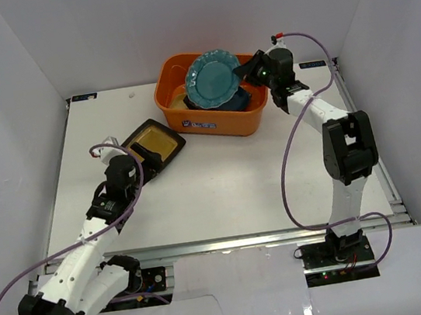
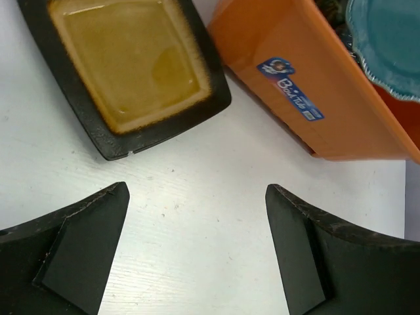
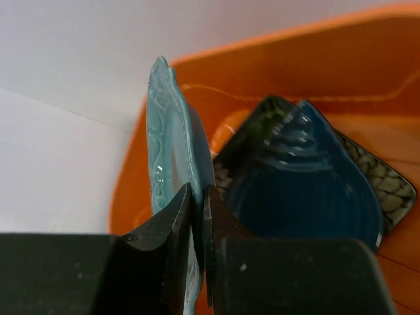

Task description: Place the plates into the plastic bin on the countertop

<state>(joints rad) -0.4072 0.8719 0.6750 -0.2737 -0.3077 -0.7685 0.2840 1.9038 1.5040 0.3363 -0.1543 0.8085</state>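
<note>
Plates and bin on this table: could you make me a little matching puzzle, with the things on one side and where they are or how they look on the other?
Things:
1. teal scalloped plate
2. amber plate
3. dark blue plate
4. bin

Descriptions:
A. lying inside the bin
B. orange, with a blue-white label
C. flat on the white table
D. on edge in the right arm's jaws

Pairs: 1-D, 2-C, 3-A, 4-B.

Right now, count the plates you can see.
4: amber plate on the table; teal plate pinched by the right gripper in the bin; blue plate and floral plate inside it. More may hide beneath.
</note>
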